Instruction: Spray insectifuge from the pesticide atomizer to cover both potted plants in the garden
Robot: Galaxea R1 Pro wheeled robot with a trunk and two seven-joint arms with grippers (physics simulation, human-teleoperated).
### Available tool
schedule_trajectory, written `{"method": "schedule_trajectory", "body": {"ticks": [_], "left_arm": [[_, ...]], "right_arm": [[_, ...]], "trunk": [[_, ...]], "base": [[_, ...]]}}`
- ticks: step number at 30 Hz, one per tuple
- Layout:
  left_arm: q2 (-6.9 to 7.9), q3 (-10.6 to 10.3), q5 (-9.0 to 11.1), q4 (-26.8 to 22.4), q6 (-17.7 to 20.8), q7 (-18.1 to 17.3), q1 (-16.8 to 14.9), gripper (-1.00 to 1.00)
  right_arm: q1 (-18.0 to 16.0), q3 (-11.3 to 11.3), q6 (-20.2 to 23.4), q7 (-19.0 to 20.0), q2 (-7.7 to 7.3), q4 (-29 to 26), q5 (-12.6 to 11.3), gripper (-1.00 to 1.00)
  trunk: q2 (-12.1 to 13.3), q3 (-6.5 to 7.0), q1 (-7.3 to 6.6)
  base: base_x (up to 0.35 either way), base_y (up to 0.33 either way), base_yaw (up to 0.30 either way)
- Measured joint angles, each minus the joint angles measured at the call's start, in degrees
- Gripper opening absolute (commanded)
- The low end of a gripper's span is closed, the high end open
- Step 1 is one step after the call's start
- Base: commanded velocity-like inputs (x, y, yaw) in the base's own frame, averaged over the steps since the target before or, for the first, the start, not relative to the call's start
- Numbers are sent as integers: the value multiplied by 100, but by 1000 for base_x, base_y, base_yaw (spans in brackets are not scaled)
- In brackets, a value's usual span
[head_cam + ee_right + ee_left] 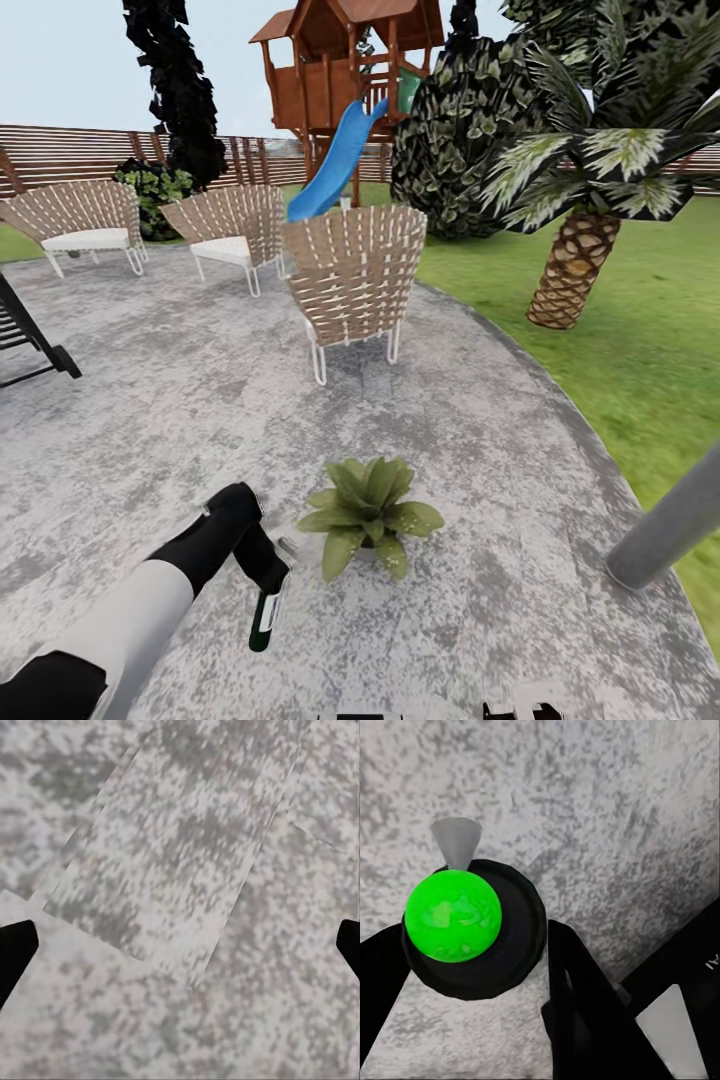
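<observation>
Atomizer held in left gripper, jaws clamped on it, bottle hanging below the fingers over the round grey paved patch, just beside one potted plant. Left wrist view: bottle seen end-on, bright green disc at centre, dark body around it, pale cone-shaped part at its far edge; black fingers flank it on both sides. Plant is a low rosette of pointed green leaves, standing on the paving, not touching the bottle. Right gripper: two dark fingertips at opposite edges of its wrist view, spread wide, nothing between them but speckled grey paving. Farther out: three woven chairs on the patch, a grey post at right, palm on the lawn, blue slide under a wooden playhouse, slatted fence behind.
</observation>
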Motion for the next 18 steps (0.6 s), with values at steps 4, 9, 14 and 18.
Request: {"method": "schedule_trajectory", "body": {"ticks": [4,9,14,18], "left_arm": [[-59,20,-73,170,-16,-4,6,-100],[-343,11,-43,204,-17,31,116,-100],[-37,64,-70,409,-139,-34,271,-100],[-77,49,-72,402,-130,3,273,-100]], "right_arm": [[0,-5,0,0,-1,-4,0,100],[-1,-8,-3,-2,-1,-2,-2,100],[0,1,-3,-3,6,-5,-4,100],[-1,0,-2,-1,7,-3,-4,100]], "trunk": [[0,0,-1],[0,0,0],[0,0,0],[0,0,2]], "base": [[60,240,0],[7,22,0],[-3,0,-211],[-178,50,-88]]}}
